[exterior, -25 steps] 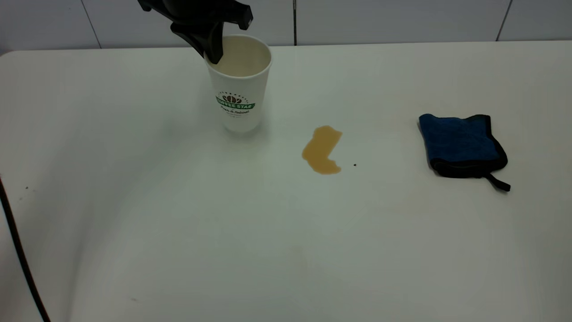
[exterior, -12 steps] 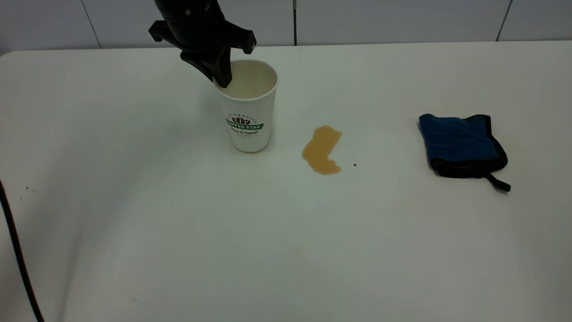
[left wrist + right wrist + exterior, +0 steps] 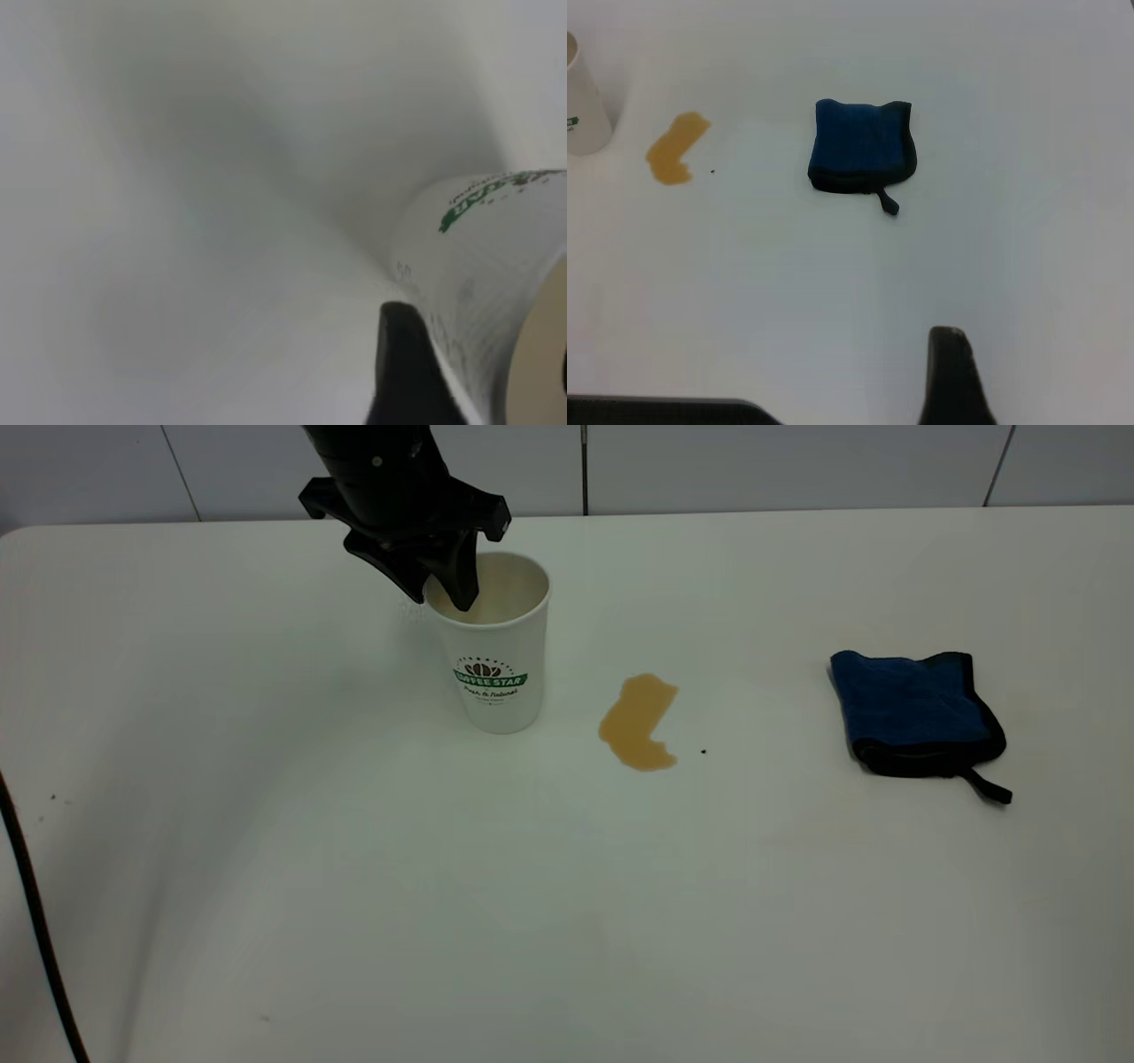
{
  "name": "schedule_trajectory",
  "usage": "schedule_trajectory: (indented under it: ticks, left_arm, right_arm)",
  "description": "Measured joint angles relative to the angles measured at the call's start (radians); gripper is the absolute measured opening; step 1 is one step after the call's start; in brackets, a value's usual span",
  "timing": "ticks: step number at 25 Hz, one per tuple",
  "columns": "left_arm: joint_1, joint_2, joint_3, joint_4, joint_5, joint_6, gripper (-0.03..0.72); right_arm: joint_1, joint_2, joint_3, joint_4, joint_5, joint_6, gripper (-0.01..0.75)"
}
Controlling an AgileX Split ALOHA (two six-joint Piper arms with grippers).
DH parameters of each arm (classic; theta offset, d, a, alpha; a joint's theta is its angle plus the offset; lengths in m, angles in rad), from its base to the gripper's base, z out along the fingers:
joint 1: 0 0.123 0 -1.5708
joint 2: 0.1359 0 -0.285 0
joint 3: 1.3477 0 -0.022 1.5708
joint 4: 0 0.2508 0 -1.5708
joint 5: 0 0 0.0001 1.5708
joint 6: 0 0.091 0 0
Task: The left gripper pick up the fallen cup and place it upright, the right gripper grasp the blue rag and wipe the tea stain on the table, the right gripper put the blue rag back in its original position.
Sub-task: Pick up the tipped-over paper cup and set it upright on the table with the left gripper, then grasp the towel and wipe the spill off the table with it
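Observation:
The white "Coffee Star" cup (image 3: 496,664) stands upright on the table (image 3: 354,886), left of the amber tea stain (image 3: 638,722). My left gripper (image 3: 440,595) is at the cup's rim. One finger is outside the wall and one inside, with a gap between them; it is open. The left wrist view shows the cup wall (image 3: 469,257) beside one fingertip (image 3: 399,354). The blue rag (image 3: 912,708) lies folded at the right. My right gripper (image 3: 1041,390) is outside the exterior view. It hovers open short of the rag (image 3: 859,146), with the stain (image 3: 675,149) and cup (image 3: 580,97) to the left.
A tiny black speck (image 3: 703,751) lies just right of the stain. A black cable (image 3: 35,921) trails along the table's left edge. The rag's loop tab (image 3: 990,788) points toward the front right.
The left gripper carried the cup down and to the right and set it on the table. Its fingers, pinched on the rim before, now stand apart.

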Motion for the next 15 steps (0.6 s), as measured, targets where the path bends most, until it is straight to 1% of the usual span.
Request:
schedule_trajectory:
  ticks: [2,4,8,12,15]
  left_arm:
    - [0.000,-0.023,0.000,0.000,0.009,0.000,0.537]
    - [0.000,-0.064,0.000,0.000,0.018,0.000,0.582]
    - [-0.007,-0.205,0.000,0.000,0.059,0.013,0.579]
    - [-0.013,-0.375,0.000,0.000,0.164,0.016,0.564]
    - [-0.013,-0.493,0.000,0.024,0.268,-0.018,0.564]
  right_arm:
    - [0.000,0.000,0.000,0.000,0.000,0.000,0.533]
    - [0.000,0.000,0.000,0.000,0.000,0.000,0.533]
    - [0.000,0.000,0.000,0.000,0.000,0.000,0.533]
    - [0.000,0.000,0.000,0.000,0.000,0.000,0.533]
    - [0.000,0.000,0.000,0.000,0.000,0.000,0.533]
